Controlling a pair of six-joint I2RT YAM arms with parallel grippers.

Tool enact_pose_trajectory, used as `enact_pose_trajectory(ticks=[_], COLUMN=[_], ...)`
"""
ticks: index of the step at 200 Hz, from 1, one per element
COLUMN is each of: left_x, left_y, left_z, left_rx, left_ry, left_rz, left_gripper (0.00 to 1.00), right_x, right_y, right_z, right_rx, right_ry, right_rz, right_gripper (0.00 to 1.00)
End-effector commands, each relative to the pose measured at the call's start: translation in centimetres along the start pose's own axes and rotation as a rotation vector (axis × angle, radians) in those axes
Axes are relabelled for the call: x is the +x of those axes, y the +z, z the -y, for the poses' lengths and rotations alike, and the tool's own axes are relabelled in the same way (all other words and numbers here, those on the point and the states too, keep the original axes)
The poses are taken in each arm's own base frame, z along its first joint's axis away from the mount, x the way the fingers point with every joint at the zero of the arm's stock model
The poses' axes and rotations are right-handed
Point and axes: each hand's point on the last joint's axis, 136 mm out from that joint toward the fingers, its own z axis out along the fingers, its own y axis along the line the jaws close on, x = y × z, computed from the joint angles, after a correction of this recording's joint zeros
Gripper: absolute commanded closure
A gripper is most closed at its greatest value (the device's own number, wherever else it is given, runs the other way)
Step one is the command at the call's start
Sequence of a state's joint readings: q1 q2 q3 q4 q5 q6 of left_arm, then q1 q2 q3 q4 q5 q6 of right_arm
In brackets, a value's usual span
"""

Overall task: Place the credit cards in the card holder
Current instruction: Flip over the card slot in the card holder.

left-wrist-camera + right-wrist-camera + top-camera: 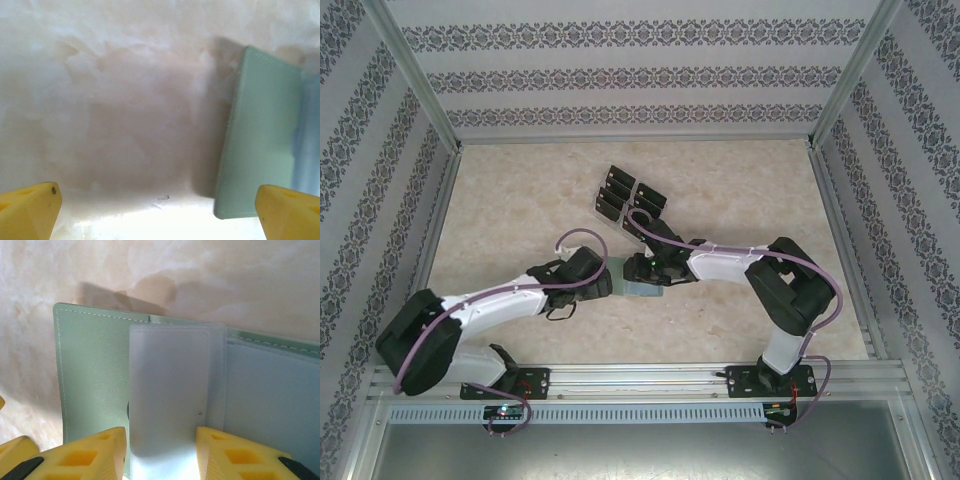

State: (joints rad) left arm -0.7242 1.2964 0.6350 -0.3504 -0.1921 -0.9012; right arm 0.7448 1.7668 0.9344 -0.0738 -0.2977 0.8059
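Observation:
The card holder (642,290) lies unfolded on the table between my two grippers, sage green outside (90,375) and paler grey inside. My right gripper (632,272) is low over it. In the right wrist view its jaws (161,450) stand apart astride a pale grey flap (167,390), with a thin gap at the flap's left edge. My left gripper (608,283) is wide open with nothing in it (160,212). The holder's green edge (260,135) lies just beside its right finger. Several black credit cards (625,195) stand in rows behind the holder.
The cards sit in a clear tiered rack (596,207) at the table's middle back. Patterned walls and metal rails (440,230) close in the marble-look tabletop (520,190) on three sides. Bare surface lies to the left and right of the arms.

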Motion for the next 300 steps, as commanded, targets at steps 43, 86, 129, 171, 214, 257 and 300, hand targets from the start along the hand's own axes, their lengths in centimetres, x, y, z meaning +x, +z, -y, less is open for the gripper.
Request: enact_pose_trajectory(ticks=[43,86,129,171,214,257,300], left_x=[-0.3,0.0,-1.3,-2.1,-2.1,-2.8,-3.8], left_y=[-1.1,-1.0,-2.4,-3.5,-4.4,-6.5,-8.1], left_z=[-2.6,-2.9,-4.2,-5.3,-6.5,-8.6,-8.8], left_rx=[-0.054,-0.053,-0.078,-0.075,-0.094,-0.116,-0.114], left_ry=[-0.087,-0.103,-0.123,-0.156,-0.183,-0.241,-0.212], left_rz=[0.054,0.055,0.113,0.148,0.174,0.264,0.31], left_gripper=[0.0,0.0,0.0,0.0,0.0,0.0,0.0], right_x=[-0.1,0.0,0.2,0.1,0.3,-1.8,-5.3], right_y=[0.6,0.9,1.5,2.5,3.4,1.4,-2.0], right_z=[-2.6,-3.6,-4.5,-6.7,-10.7,-16.1,-17.5], right_rx=[-0.03,-0.042,-0.053,-0.08,-0.134,-0.213,-0.237], right_ry=[-0.02,-0.031,-0.038,-0.063,-0.114,-0.176,-0.192], right_rz=[-0.018,-0.03,-0.044,-0.065,-0.091,-0.049,0.038], right_gripper=[0.58,0.58,0.58,0.58,0.58,0.58,0.58])
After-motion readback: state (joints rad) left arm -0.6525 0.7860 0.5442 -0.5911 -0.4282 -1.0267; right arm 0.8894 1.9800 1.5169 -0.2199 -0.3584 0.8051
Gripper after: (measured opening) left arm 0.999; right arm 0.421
